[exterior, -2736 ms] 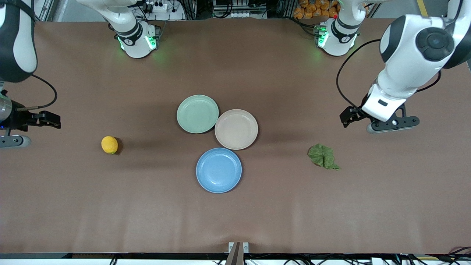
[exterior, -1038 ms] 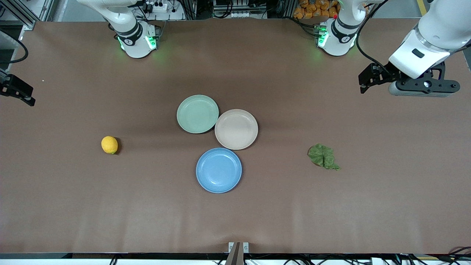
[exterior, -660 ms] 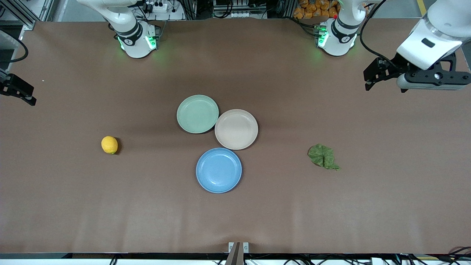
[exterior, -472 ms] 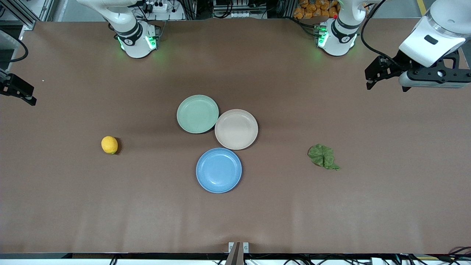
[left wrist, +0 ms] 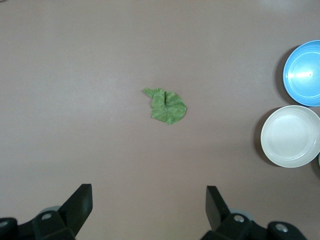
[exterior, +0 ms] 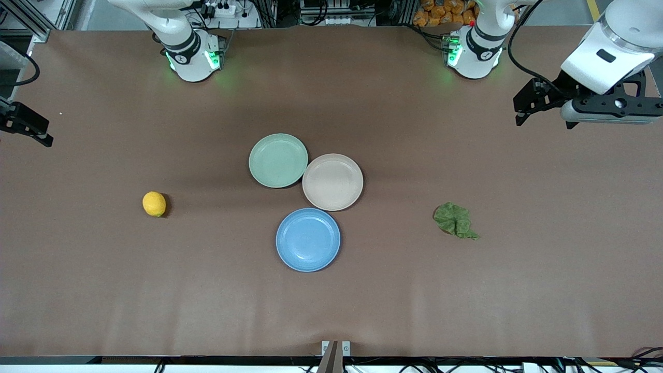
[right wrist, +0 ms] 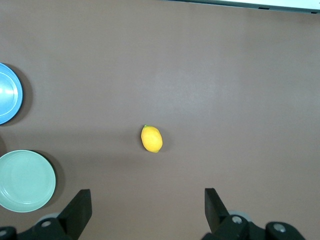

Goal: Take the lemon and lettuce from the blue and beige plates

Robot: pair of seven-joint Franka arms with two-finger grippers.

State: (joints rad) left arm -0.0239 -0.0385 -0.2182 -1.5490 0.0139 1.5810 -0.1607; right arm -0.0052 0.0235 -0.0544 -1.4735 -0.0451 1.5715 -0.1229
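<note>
The lemon (exterior: pixel 154 204) lies on the bare table toward the right arm's end, off every plate; the right wrist view shows the lemon (right wrist: pixel 151 138) too. The lettuce (exterior: pixel 455 220) lies on the table toward the left arm's end, also seen as the lettuce (left wrist: pixel 166 106). The blue plate (exterior: pixel 308 240) and beige plate (exterior: pixel 332 182) sit mid-table, both bare. My left gripper (left wrist: pixel 149 207) hangs open and empty over bare table at the left arm's end (exterior: pixel 614 111). My right gripper (right wrist: pixel 146 210) is open and empty, high over the table at the right arm's end.
A mint-green plate (exterior: pixel 278 160) touches the beige plate, farther from the front camera than the blue one. The two arm bases (exterior: pixel 192 57) stand along the table's back edge. A small bracket (exterior: pixel 335 348) sits at the table's near edge.
Both arms have lifted away from the lemon and lettuce and drawn out toward their ends of the table; in the last half second they hardly move. Nothing on the table has shifted.
</note>
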